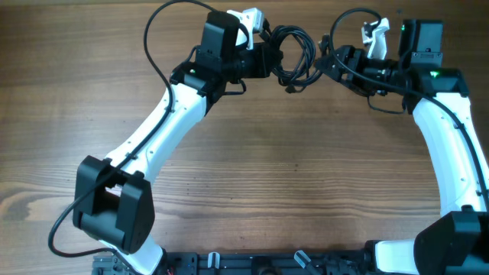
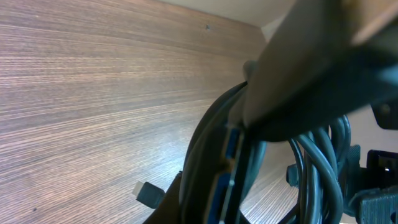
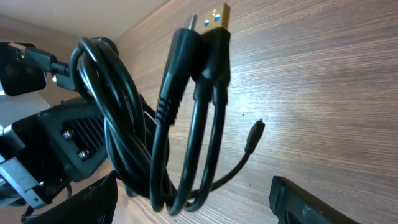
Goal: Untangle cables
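The cables (image 1: 294, 55) are a clump of thin black loops at the table's far middle, between my two grippers. My left gripper (image 1: 269, 57) is shut on the clump's left side. In the left wrist view the cords (image 2: 317, 162) run between its fingers (image 2: 236, 155), and a small plug (image 2: 146, 194) sticks out left. My right gripper (image 1: 327, 63) is at the clump's right side. In the right wrist view its fingers (image 3: 199, 200) stand wide open with the hanging loops (image 3: 124, 124) between them. A gold USB plug (image 3: 217, 18) and a small plug (image 3: 255, 134) show.
The wooden table (image 1: 290, 168) spans the view. My left arm (image 1: 160, 130) runs from its base (image 1: 114, 206) at front left; my right arm (image 1: 451, 145) runs along the right edge. A black rail (image 1: 267, 263) lies along the front edge.
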Controlling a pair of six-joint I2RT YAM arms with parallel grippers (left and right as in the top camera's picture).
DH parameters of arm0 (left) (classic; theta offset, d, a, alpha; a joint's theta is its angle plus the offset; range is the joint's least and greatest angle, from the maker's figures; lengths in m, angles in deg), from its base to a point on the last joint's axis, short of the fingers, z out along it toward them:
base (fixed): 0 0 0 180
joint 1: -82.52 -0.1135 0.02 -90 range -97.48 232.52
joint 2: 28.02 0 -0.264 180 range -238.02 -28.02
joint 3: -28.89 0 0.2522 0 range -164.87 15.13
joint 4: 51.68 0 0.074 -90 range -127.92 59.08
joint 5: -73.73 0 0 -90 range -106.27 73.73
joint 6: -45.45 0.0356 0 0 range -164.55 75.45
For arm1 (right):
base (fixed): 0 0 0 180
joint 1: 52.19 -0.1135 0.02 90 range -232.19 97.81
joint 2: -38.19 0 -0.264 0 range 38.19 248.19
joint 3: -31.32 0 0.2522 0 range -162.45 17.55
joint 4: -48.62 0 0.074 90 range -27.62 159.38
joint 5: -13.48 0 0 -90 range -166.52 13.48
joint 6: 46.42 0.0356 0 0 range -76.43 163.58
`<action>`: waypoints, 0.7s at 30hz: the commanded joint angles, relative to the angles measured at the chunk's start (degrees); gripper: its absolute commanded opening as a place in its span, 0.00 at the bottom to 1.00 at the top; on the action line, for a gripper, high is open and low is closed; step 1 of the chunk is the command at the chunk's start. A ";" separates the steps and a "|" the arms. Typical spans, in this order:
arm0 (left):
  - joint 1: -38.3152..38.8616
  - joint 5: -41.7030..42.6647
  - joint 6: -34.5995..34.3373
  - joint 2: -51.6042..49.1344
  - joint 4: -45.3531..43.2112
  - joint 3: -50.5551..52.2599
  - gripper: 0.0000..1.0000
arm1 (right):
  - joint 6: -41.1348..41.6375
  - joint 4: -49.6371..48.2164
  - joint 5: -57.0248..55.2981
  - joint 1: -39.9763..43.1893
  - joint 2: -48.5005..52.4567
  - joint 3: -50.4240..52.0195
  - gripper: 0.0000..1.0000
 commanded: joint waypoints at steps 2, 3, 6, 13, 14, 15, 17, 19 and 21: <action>0.26 1.53 0.39 1.73 -0.59 0.04 0.04 | 1.90 0.00 -1.18 -0.26 -1.05 -0.90 0.80; 0.26 1.53 -0.66 1.70 -0.59 0.04 0.04 | 1.86 0.00 -1.18 -0.28 -1.05 -0.90 0.80; 0.28 1.53 -0.85 1.70 -0.59 0.04 0.04 | 1.88 -0.02 -1.31 -0.87 -1.03 -0.90 0.80; 0.74 1.53 -2.25 1.70 -0.63 0.04 0.04 | 5.14 0.04 -4.85 -2.80 -0.68 -0.90 0.80; 0.76 1.51 -2.80 1.70 -0.63 0.04 0.04 | 5.18 0.02 -4.85 -2.82 -0.66 -0.90 0.80; 0.81 1.51 -3.48 1.70 -0.63 0.04 0.04 | 5.31 -0.02 -4.87 -2.82 -0.66 -0.90 0.80; 0.81 1.53 -3.72 1.70 -0.61 0.04 0.04 | 6.40 -0.04 -5.33 -2.82 -0.66 -0.90 0.80; 0.81 1.53 -4.61 1.70 -0.61 0.04 0.04 | 6.38 -0.09 -5.49 -2.84 -0.61 -0.90 0.80; 0.81 1.53 -6.40 1.70 -0.63 0.04 0.04 | 6.38 -0.11 -5.49 -2.82 -0.61 -0.90 0.80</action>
